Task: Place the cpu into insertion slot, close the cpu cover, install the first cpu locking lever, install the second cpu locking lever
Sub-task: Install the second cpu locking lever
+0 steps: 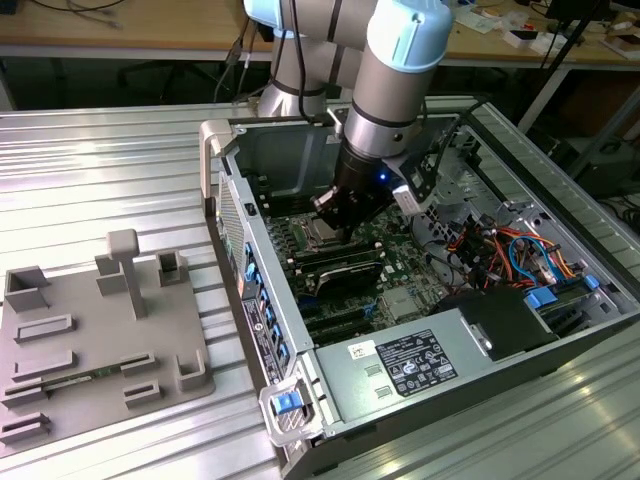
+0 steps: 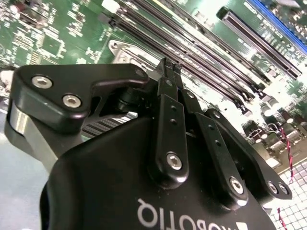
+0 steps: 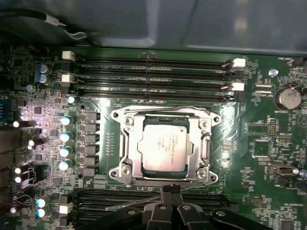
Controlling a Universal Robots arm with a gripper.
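The cpu lies flat with its silver top up inside the insertion slot, whose dark edge shows just past the chip. The cpu cover, a silver frame, lies down around the chip. My gripper is shut, its black fingertips pressed together just beside the socket's edge, over the nearest memory slots. A thin metal rod, perhaps a locking lever, runs slanted by the tips. In the second wrist view the gripper points at the silver socket rim. In the exterior view the gripper hovers at the cpu.
Long black memory slots flank the socket on both sides. The open computer case rests on a ribbed metal table, with a power supply and coloured cables inside. A grey fixture plate lies at the exterior view's left.
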